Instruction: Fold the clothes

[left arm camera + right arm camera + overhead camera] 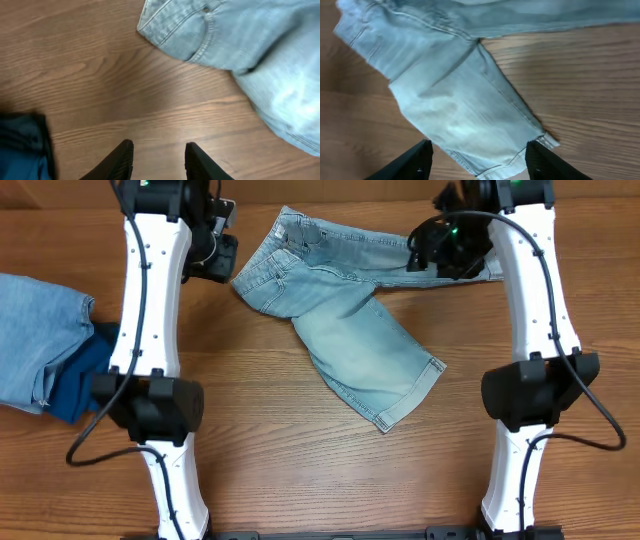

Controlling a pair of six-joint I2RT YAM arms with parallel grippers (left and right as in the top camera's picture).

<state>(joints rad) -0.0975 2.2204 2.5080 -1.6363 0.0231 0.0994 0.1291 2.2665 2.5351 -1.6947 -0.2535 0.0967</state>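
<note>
The pale light-blue denim shorts [340,320] lie spread on the wooden table. The waistband is at the upper left, one leg runs right along the far edge, and the other leg runs down-right to a hemmed cuff [410,390]. My left gripper [215,248] hovers just left of the waistband. In the left wrist view it [160,159] is open and empty over bare wood, with the shorts [240,40] ahead to the right. My right gripper [445,245] is over the far leg. In the right wrist view it [479,162] is partly open above the cuffed leg [455,105], holding nothing.
At the table's left edge lie a folded light-blue denim garment [35,340] and a dark navy folded garment [80,375]; the navy one also shows in the left wrist view [20,147]. Both arm bases stand at the front, left [150,405] and right [535,390].
</note>
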